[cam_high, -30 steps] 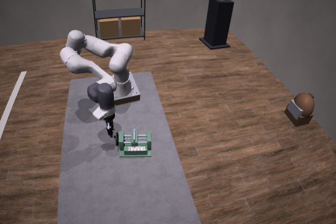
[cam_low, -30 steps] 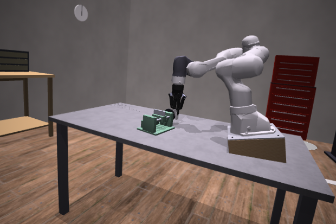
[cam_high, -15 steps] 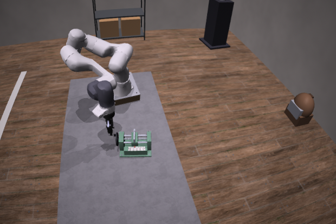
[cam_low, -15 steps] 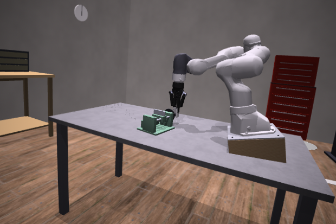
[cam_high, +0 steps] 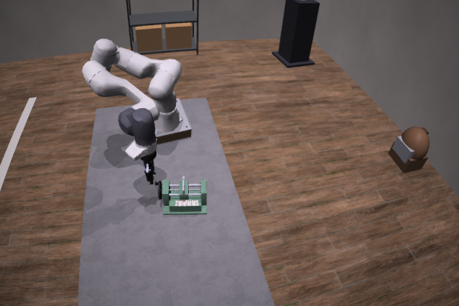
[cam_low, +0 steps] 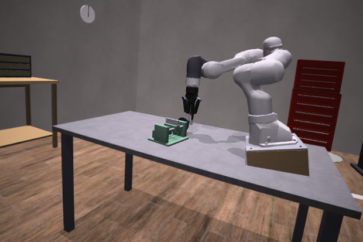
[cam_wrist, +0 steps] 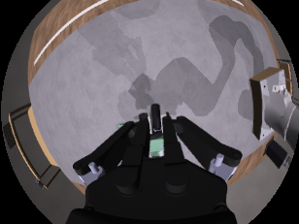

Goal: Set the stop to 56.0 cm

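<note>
A green stop fixture (cam_high: 184, 210) (cam_low: 161, 133) stands on the grey table. Its sliding stop (cam_high: 183, 189) (cam_low: 172, 121) sits near the middle of the rods. A white scale (cam_high: 191, 203) with a small red mark near its middle lies in front; its figures are too small to read. The black handwheel (cam_high: 160, 190) (cam_low: 183, 121) is on the fixture's left side in the top view. My gripper (cam_high: 149, 182) (cam_low: 189, 122) (cam_wrist: 155, 111) points down beside the wheel, open and raised off the wheel's black handle (cam_wrist: 155, 113), which shows beyond the gap between the fingertips. The wheel rim is mostly hidden in the wrist view.
The arm's base block (cam_high: 174, 134) (cam_low: 277, 159) stands on the table (cam_high: 174, 257) (cam_low: 117, 127) behind the gripper. A shelf rack, a black pedestal, a red cabinet (cam_low: 315, 109) and a wooden bench (cam_low: 29, 80) stand away from the table.
</note>
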